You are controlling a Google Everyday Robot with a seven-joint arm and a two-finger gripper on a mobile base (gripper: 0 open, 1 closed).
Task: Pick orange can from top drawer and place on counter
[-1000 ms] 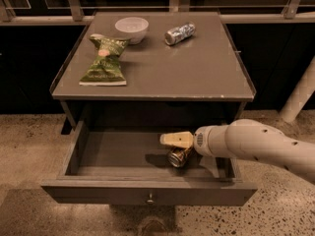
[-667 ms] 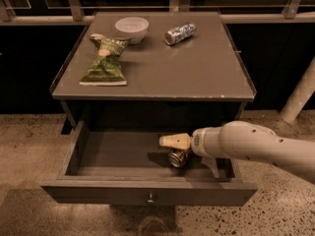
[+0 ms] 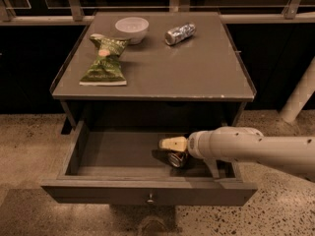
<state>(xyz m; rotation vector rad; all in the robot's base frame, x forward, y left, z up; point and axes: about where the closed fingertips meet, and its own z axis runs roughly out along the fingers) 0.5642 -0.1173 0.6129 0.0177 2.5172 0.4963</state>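
Note:
The top drawer [image 3: 98,191] is pulled open, with its round knob [image 3: 150,198] at the front. The orange can [image 3: 176,159], dark with a shiny silver top, sits inside the drawer towards the right front. My gripper [image 3: 170,149] reaches in from the right on a white arm [image 3: 246,146] and is right at the can, just above its left side. A tan part of the gripper lies over the can. The counter [image 3: 192,68] is the grey tabletop above the drawer.
On the counter lie a green chip bag [image 3: 105,60], a white bowl [image 3: 132,28] and a silver-and-blue can [image 3: 179,33] on its side. A white post [image 3: 300,95] stands at the right. A railing runs behind the counter.
The gripper has shifted slightly left and down over the can. The can and the drawer have not moved.

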